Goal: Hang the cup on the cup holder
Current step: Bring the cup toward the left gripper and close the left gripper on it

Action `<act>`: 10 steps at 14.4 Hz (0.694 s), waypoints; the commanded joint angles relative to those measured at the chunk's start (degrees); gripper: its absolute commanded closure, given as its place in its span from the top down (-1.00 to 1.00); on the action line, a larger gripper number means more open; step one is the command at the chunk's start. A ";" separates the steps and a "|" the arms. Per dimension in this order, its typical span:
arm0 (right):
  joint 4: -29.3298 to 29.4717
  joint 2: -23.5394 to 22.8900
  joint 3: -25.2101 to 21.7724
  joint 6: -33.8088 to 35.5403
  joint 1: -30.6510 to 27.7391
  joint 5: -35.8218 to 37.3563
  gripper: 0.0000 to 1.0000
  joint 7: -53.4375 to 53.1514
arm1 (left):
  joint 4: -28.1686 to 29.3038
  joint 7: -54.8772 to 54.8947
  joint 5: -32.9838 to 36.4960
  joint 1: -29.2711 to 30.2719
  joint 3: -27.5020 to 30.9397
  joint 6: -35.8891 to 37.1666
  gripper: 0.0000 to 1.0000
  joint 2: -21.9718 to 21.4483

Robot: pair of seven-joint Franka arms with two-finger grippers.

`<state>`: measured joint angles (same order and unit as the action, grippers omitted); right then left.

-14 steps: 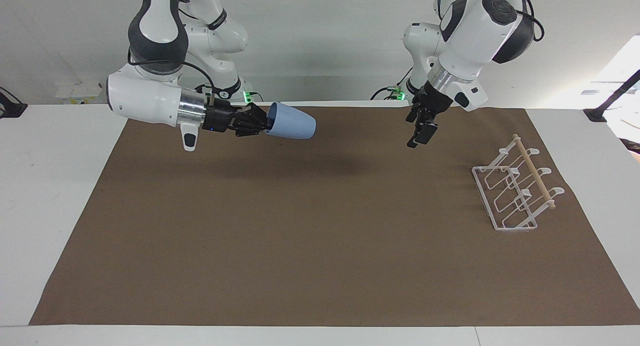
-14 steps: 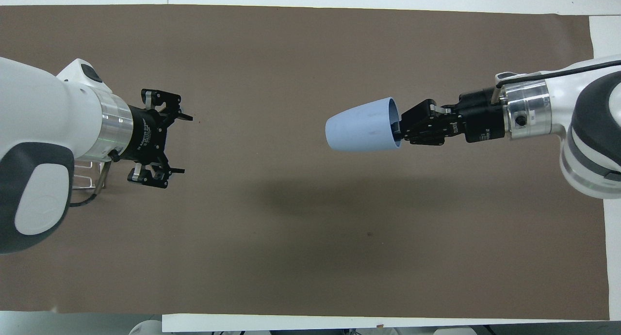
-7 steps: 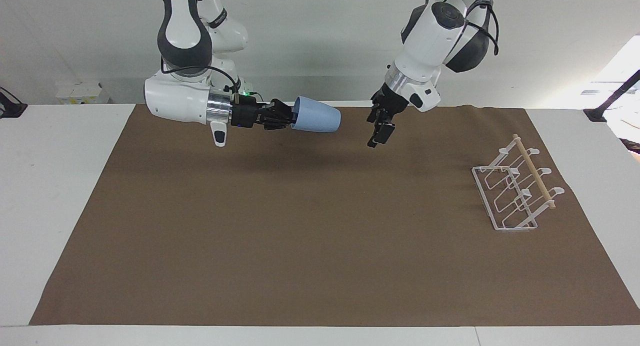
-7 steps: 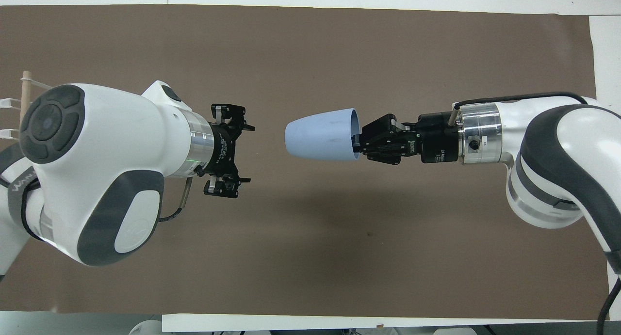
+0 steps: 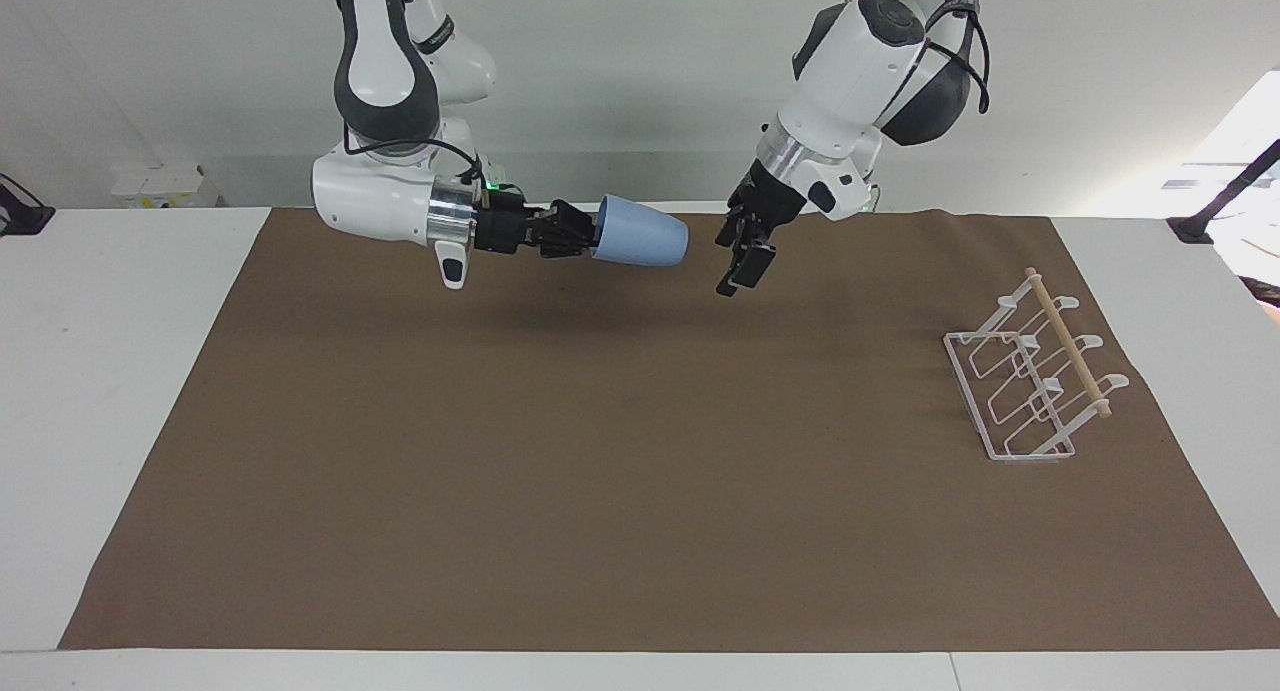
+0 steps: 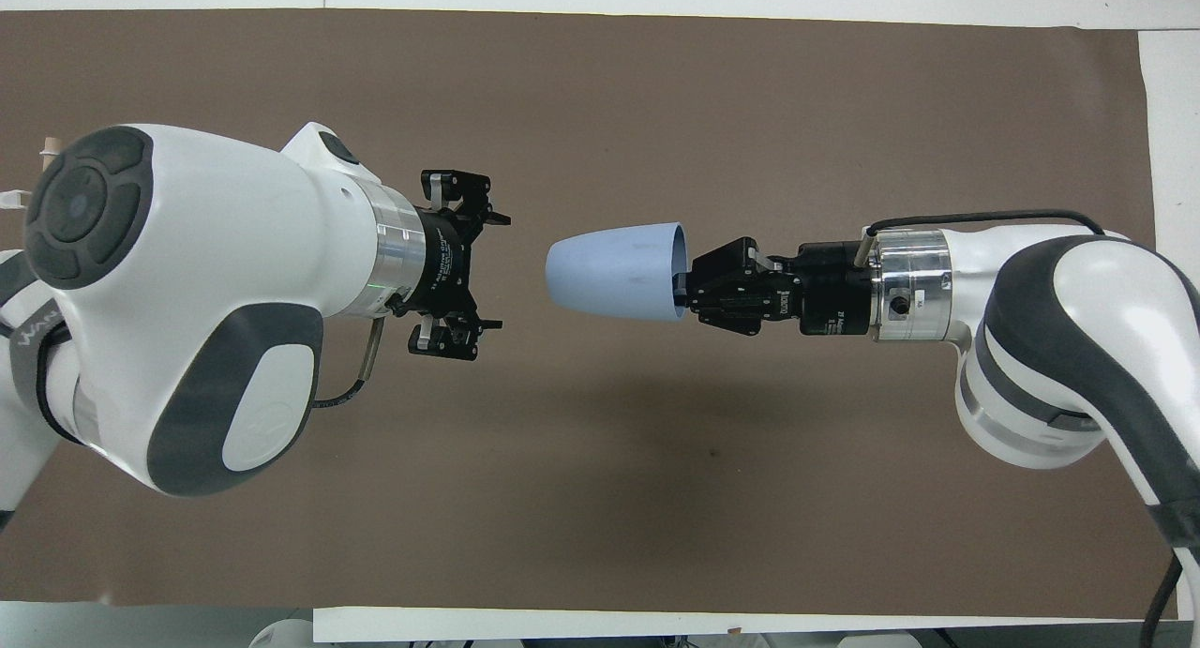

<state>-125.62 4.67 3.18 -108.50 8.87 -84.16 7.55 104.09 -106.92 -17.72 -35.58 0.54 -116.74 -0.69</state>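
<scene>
My right gripper (image 5: 590,239) is shut on the rim of the light-blue cup (image 5: 643,243) and holds it on its side in the air over the mat's middle, base pointing toward the left gripper. The overhead view shows the cup (image 6: 614,273) and the right gripper (image 6: 682,290) too. My left gripper (image 5: 738,266) is open and empty, facing the cup's base with a small gap between them; it also shows in the overhead view (image 6: 492,273). The white wire cup holder (image 5: 1030,381) with its wooden rod stands on the mat toward the left arm's end; in the overhead view the left arm hides most of it.
A brown mat (image 5: 600,471) covers most of the white table. Both arms reach in over the part of the mat nearest the robots.
The right gripper has carried the cup toward the table's middle. The left gripper has swung in from the holder's end to face the cup's base, and the gap between them has shrunk.
</scene>
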 commanded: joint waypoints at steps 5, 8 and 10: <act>-1.73 1.66 0.25 -2.32 1.58 -1.71 -1.00 1.24 | -2.75 -1.96 -0.91 -3.79 0.86 -0.06 1.00 1.65; -1.65 0.96 0.25 -7.06 5.27 -2.85 -1.00 1.06 | -5.20 -3.02 -1.00 -5.37 0.86 -1.03 1.00 4.29; -1.64 0.69 0.25 -7.51 5.63 -4.44 -1.00 1.15 | -8.01 -3.73 -1.00 -5.55 0.86 -0.33 1.00 5.87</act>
<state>-126.16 4.74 3.27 -115.21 14.36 -86.36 7.55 100.01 -109.49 -17.88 -40.09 0.52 -117.55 2.56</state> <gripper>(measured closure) 0.956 0.000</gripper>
